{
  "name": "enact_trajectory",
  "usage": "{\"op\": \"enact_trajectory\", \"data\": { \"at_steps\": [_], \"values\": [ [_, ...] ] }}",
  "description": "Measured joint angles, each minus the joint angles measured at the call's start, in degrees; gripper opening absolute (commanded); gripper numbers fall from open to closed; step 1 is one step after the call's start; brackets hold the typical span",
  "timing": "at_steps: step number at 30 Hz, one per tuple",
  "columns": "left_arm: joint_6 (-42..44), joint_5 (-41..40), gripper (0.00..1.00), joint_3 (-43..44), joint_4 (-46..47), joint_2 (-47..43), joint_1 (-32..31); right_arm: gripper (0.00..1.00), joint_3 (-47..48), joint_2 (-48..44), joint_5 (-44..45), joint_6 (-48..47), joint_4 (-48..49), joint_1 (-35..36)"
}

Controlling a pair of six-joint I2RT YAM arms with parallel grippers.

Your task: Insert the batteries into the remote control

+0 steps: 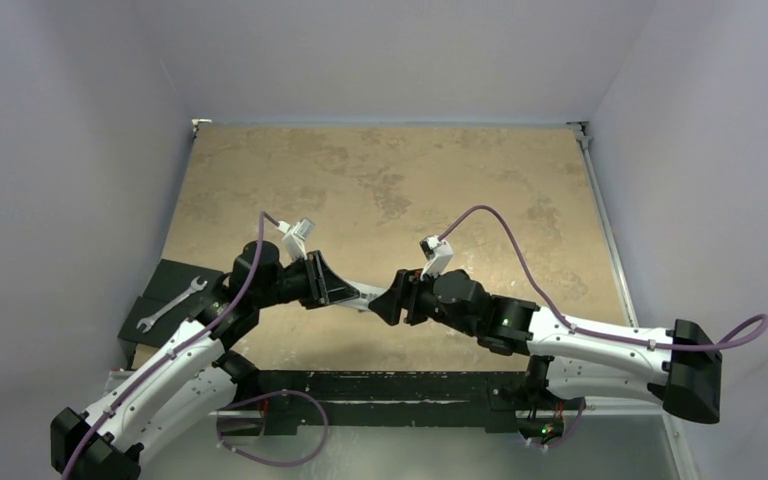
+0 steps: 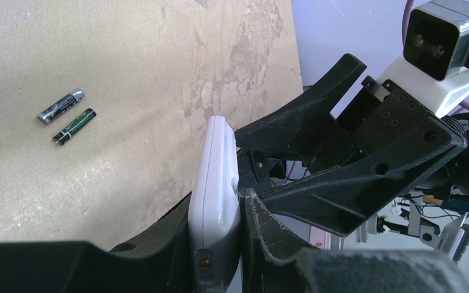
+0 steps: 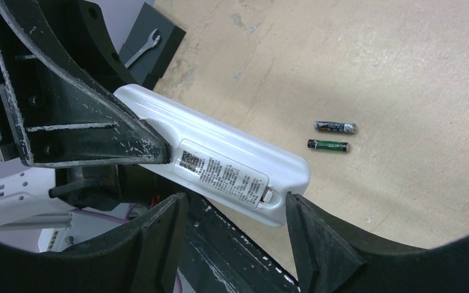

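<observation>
Gripped remote control [image 3: 220, 159] aloft in clenched left gripper [image 1: 353, 293] | poised right gripper [image 1: 376, 303] spread about its cover end | saw batteries [image 3: 328, 145] loose on table [image 1: 410, 180] | loaded none, cover seemingly unopened.

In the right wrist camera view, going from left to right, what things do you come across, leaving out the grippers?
wrench → remote control → batteries, the two lying close together on the table.

Plain pale-grey walls [image 1: 60, 150] around a mottled tan tabletop [image 1: 390, 170] — even, soft light
</observation>
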Motion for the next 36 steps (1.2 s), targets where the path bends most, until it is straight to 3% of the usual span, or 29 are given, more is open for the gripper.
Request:
{"op": "enact_trajectory", "data": {
  "at_steps": [36],
  "values": [
    [1.6,-0.4,0.00,0.7,-1.1,0.3,0.0,0.68,3.6,3.0,4.5,-0.6,-3.8,2.4]
  ]
}}
